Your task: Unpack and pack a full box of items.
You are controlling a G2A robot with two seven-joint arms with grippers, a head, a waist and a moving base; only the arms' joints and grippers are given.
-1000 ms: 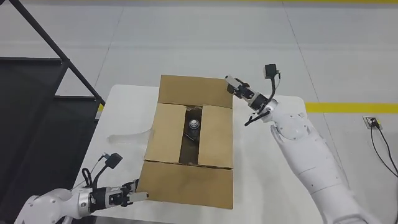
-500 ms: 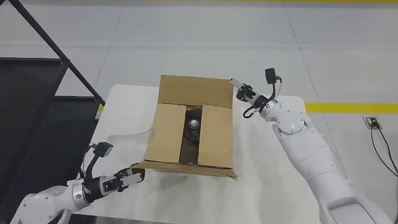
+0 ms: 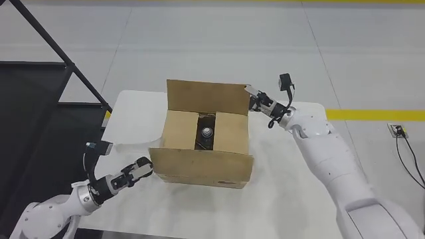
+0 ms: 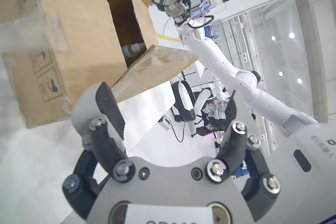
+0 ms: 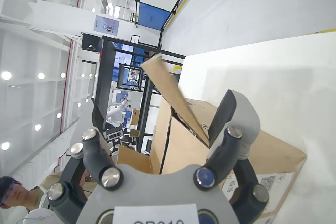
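Now the open, empty left pincer (image 4: 170,101) is beside the near flap (image 3: 202,166); the open right pincer (image 5: 161,104) straddles the far flap (image 3: 206,96). I would fold both inward evenly.

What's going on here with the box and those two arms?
A two-armed robot is working on a cardboard box on a white table. The right gripper is open at the corner of the far flap, which stands up. The left gripper is open beside the box's near corner. The side flaps fold inward with a gap between them, and a bottle shows inside.
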